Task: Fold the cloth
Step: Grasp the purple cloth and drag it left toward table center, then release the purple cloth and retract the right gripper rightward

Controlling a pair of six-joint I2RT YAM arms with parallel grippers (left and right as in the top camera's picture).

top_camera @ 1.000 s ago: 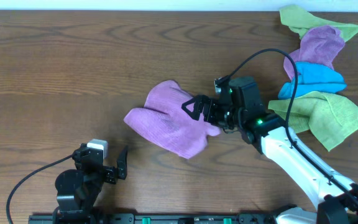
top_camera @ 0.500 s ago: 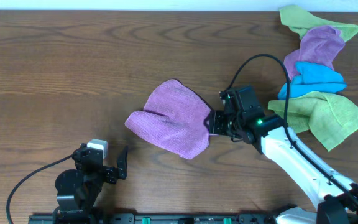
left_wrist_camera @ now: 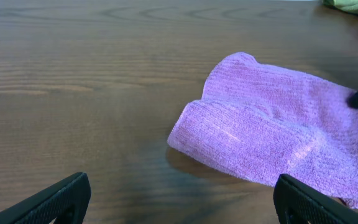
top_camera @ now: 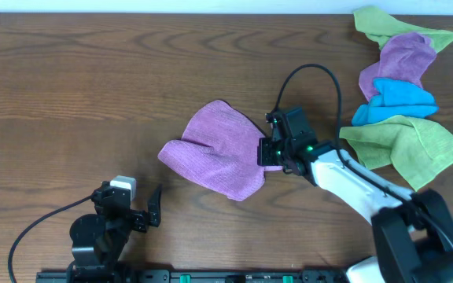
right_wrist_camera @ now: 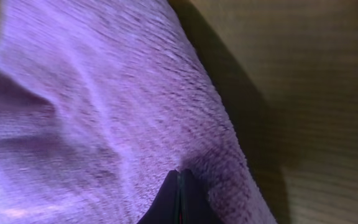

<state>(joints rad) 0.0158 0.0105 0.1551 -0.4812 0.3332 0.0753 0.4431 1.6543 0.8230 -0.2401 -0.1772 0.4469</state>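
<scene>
Bright even light; blurry right-wrist close-up of cloth [right_wrist_camera: 92,93]

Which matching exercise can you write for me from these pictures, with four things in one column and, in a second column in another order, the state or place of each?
Things
1. left gripper
2. right gripper
3. purple cloth
4. blue cloth

States or places
A. in the heap of cloths at the far right corner
B. shut on the purple cloth's right edge
C. open, holding nothing, apart from every cloth
D. lying loosely bunched near the middle of the table

Pairs: 1-C, 2-B, 3-D, 4-A
</scene>
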